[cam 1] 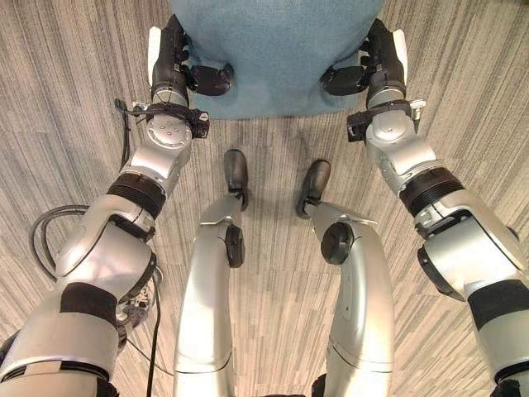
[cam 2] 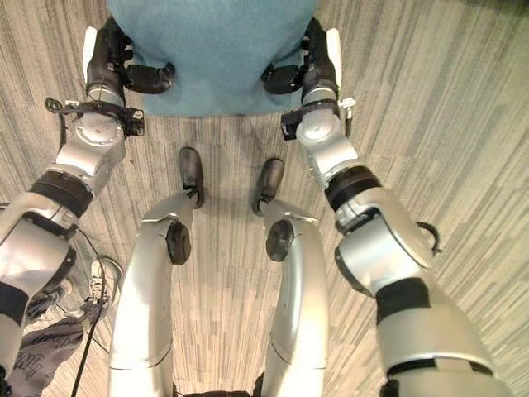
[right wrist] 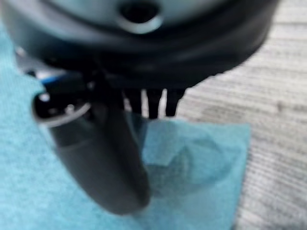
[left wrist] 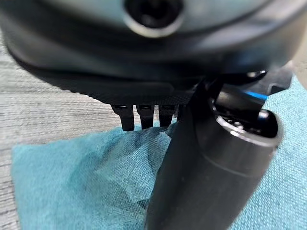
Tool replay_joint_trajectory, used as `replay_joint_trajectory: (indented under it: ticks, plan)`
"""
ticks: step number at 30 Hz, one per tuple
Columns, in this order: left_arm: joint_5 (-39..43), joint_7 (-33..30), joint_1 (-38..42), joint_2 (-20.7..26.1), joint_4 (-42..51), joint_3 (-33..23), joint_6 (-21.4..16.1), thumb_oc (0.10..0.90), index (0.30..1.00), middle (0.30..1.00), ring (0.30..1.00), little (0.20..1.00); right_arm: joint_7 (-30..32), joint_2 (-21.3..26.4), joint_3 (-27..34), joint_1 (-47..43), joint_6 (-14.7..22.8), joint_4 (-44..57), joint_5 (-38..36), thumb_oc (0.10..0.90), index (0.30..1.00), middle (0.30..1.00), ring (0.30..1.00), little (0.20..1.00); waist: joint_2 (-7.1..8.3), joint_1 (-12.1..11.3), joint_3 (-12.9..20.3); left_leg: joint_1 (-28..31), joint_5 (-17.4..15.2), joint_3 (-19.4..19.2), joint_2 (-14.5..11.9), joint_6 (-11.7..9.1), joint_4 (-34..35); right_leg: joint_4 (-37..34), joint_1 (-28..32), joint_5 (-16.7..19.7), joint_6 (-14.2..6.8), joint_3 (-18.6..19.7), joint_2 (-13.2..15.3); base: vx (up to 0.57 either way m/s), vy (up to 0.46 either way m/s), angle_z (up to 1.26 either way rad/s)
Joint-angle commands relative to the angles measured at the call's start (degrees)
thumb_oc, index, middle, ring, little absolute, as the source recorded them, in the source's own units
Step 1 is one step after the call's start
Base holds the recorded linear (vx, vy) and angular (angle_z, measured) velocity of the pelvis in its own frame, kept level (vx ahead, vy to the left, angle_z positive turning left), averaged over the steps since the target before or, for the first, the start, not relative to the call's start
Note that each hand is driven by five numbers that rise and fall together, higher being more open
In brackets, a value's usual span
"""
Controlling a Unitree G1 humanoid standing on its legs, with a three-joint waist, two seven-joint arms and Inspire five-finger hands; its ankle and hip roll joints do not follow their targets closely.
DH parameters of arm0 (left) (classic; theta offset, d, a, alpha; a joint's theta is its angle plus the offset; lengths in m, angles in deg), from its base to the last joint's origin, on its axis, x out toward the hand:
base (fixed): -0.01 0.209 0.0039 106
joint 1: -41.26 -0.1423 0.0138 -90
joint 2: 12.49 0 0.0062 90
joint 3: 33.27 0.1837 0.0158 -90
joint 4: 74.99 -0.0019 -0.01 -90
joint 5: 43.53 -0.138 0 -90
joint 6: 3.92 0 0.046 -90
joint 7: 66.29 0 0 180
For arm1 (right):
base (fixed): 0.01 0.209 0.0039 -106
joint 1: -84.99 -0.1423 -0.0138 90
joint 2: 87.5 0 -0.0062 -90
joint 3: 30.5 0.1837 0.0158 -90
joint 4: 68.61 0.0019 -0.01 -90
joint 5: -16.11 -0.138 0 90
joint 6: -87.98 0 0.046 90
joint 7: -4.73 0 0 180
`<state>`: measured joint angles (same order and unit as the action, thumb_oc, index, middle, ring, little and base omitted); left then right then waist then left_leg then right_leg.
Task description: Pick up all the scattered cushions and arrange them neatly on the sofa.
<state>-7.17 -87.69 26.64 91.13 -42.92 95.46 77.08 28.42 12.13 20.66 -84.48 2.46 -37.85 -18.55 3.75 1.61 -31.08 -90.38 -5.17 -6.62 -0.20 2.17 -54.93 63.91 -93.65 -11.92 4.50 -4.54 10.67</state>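
So the teal cushion (cam 1: 277, 50) is sitting right in front of me, and I'm about to grip it from both sides. My left hand (cam 1: 178, 70) is open around the left edge with the thumb curling over the top face, and my right hand (cam 1: 372, 66) is doing the same on the right edge. In the wrist views the thumbs are pressing down on the fabric while the fingers (left wrist: 141, 117) are tucking in at the corner and denting the cloth, so both hands are about to close on the cushion, not just resting there.

I can't really tell whether it's lying on the striped carpet (cam 1: 463, 107) or hanging just off it. The near edge is sitting over the carpet ahead of me, and that's about all I'm getting.

Step-wise I'm guessing this is the pick-up part for this cushion. The next move is probably calling for lifting with both arms evenly so it doesn't tilt or slip, then carrying it over to the sofa.

The cushion's far side is getting cut off at the top of the head views, so I'm not seeing its full shape. My fingers are mostly hiding under or behind the edges too.
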Motion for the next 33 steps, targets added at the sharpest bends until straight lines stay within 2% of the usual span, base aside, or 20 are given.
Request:
replay_joint_trajectory:
  ticks: [1, 7, 13, 16, 20, 21, 22, 23, 24, 28, 29, 31, 32, 33]
  plan:
    - [2.09, 2.53, -1.11, -9.88, 6.93, -0.29, -4.61, 0.4, 0.3, 0.3, 0.3, 0.3, -1.02, -7.66, 0.38, -3.47, 9.68, 10.15, -0.35, 0.4, 0.3, 0.3, 0.3, 0.3, -0.73, -0.12, 1.28, 0.43, -1.08, 5.67, 0.16, -3.39, 2.99, 0.32, 3.7, -4.61, -5.52, 3.96, -2.31, 0.0, -0.006, -0.04]
    - [2.71, 1.7, -1.83, -9.13, 10.57, -1.21, -5.63, 0.4, 0.3, 0.3, 0.3, 0.3, -0.09, -9.23, 3.55, -0.8, 11.19, 12.96, -1.03, 0.4, 0.3, 0.3, 0.3, 0.3, -1.29, -0.12, 1.28, 0.43, -1.07, 5.65, 0.46, -3.41, 2.74, 0.86, 3.7, -4.41, -5.44, 3.98, -2.81, 0.0, 0.0, 0.0]
    - [2.47, -0.36, -4.54, -8.74, 18.07, -5.2, -7.65, 0.4, 0.3, 0.3, 0.3, 0.3, 1.56, -11.06, 6.64, 2.26, 12.14, 19.57, 3.07, 0.4, 0.3, 0.3, 0.3, 0.3, -1.87, -0.23, 1.28, 0.43, -0.31, 5.0, 1.19, -3.77, 4.76, -0.77, 3.92, -3.51, -5.27, 3.68, -4.06, -0.05, -0.001, -0.01]
    - [2.59, -1.64, -6.44, -8.86, 22.44, -7.71, -8.59, 0.4, 0.3, 0.3, 0.3, 0.3, 2.67, -10.88, 7.43, 3.4, 11.74, 23.48, 7.1, 0.4, 0.3, 0.3, 0.3, 0.3, -2.74, -0.43, 1.35, 0.43, 0.61, 5.11, 1.45, -4.07, 6.47, -3.25, 4.98, -3.06, -5.31, 2.45, -4.68, -0.07, 0.011, 0.0]
    - [0.91, -2.6, -11.59, -9.27, 27.12, -10.49, -8.71, 0.4, 0.3, 0.3, 0.3, 0.3, 3.35, -10.21, 9.86, 8.01, 11.68, 30.44, 11.86, 0.4, 0.3, 0.3, 0.3, 0.3, -3.76, -0.43, 5.55, 0.53, 2.43, 6.32, 1.17, -4.22, 10.76, -7.95, 6.24, -2.39, -5.59, 0.31, -5.85, -0.07, 0.011, -0.01]
    - [-0.06, -2.54, -14.1, -9.71, 28.31, -11.51, -8.42, 0.4, 0.3, 0.3, 0.3, 0.3, 2.98, -9.87, 10.92, 10.25, 11.9, 33.79, 13.46, 0.4, 0.3, 0.3, 0.3, 0.3, -3.73, -0.25, 6.35, 3.33, 3.32, 6.69, 1.04, -4.41, 14.01, -10.56, 8.88, -1.86, -5.97, 0.01, -6.56, -0.11, 0.004, 0.0]
    - [-0.15, -2.6, -14.37, -9.73, 28.49, -11.53, -8.35, 0.4, 0.3, 0.3, 0.3, 0.3, 3.03, -9.9, 10.92, 10.56, 11.78, 34.06, 13.58, 0.4, 0.3, 0.3, 0.3, 0.3, -3.76, -0.25, 6.27, 3.76, 3.47, 6.74, 1.03, -4.43, 14.34, -10.89, 9.3, -1.72, -5.97, -0.05, -6.59, -0.15, -0.006, -0.02]
    - [-1.37, -2.27, -18.08, -10.29, 31.01, -12.46, -8.25, 0.4, 0.3, 0.3, 0.3, 0.3, 2.34, -9.62, 12.04, 13.56, 11.93, 37.61, 14.96, 0.4, 0.3, 0.3, 0.3, 0.3, -3.75, -0.1, 6.9, 7.56, 4.38, 7.01, 0.66, -4.83, 17.88, -13.77, 12.84, -1.29, -6.2, -0.67, -6.85, -0.09, -0.005, 0.0]
    - [-1.46, -2.33, -18.42, -10.32, 31.24, -12.47, -8.17, 0.4, 0.3, 0.3, 0.3, 0.3, 2.33, -9.63, 12.05, 13.9, 11.84, 37.84, 15.03, 0.4, 0.3, 0.3, 0.3, 0.3, -3.8, -0.09, 6.81, 8.08, 4.55, 7.07, 0.65, -4.86, 18.26, -14.14, 13.37, -1.16, -6.18, -0.75, -6.87, -0.11, -0.006, 0.04]
    - [-3.01, -1.37, -26.0, -11.17, 35.58, -14.96, -8.24, 0.4, 0.3, 0.3, 0.3, 0.3, 0.56, -9.63, 14.26, 21.11, 11.86, 42.51, 15.46, 0.4, 0.3, 0.3, 0.3, 0.3, -3.88, 0.05, 8.39, 16.99, 6.28, 7.94, 0.01, -5.76, 24.85, -20.63, 21.83, -0.38, -6.27, -1.76, -6.97, -0.08, -0.018, 0.01]
    - [-3.63, -0.59, -29.8, -11.61, 37.7, -15.86, -8.5, 0.4, 0.3, 0.3, 0.3, 0.3, -0.76, -9.86, 15.99, 25.53, 12.6, 44.08, 14.27, 0.4, 0.3, 0.3, 0.3, 0.3, -4.01, 0.02, 9.24, 22.44, 6.91, 8.35, -0.39, -6.15, 28.32, -24.02, 26.81, 0.12, -6.46, -2.24, -6.9, -0.08, -0.013, 0.06]
    - [-4.12, -0.21, -32.0, -11.68, 38.86, -15.76, -8.44, 0.4, 0.3, 0.3, 0.3, 0.3, -1.41, -9.98, 16.37, 28.12, 12.65, 45.6, 13.92, 0.4, 0.3, 0.3, 0.3, 0.3, -3.95, 0.06, 9.46, 25.4, 7.24, 8.67, -0.79, -6.35, 29.83, -25.98, 29.8, 0.34, -6.46, -2.58, -6.68, -0.05, -0.018, 0.05]
    - [-5.07, 0.8, -35.74, -11.77, 40.73, -16.42, -8.34, 0.4, 0.3, 0.3, 0.3, 0.3, -2.95, -9.98, 17.09, 32.91, 13.18, 47.68, 13.39, 0.4, 0.3, 0.3, 0.3, 0.3, -3.82, 0.16, 10.33, 30.34, 7.35, 8.63, -1.15, -6.72, 31.71, -28.67, 34.73, 0.66, -6.51, -3.13, -6.7, -0.03, -0.027, 0.06]
    - [-5.11, 0.79, -36.01, -11.79, 40.87, -16.39, -8.3, 0.4, 0.3, 0.3, 0.3, 0.3, -2.97, -9.98, 17.07, 33.19, 13.15, 47.82, 13.41, 0.4, 0.3, 0.3, 0.3, 0.3, -3.84, 0.15, 10.18, 30.83, 7.4, 8.65, -1.18, -6.74, 31.95, -28.93, 35.25, 0.73, -6.5, -3.16, -6.74, 0.0, -0.023, 0.07]
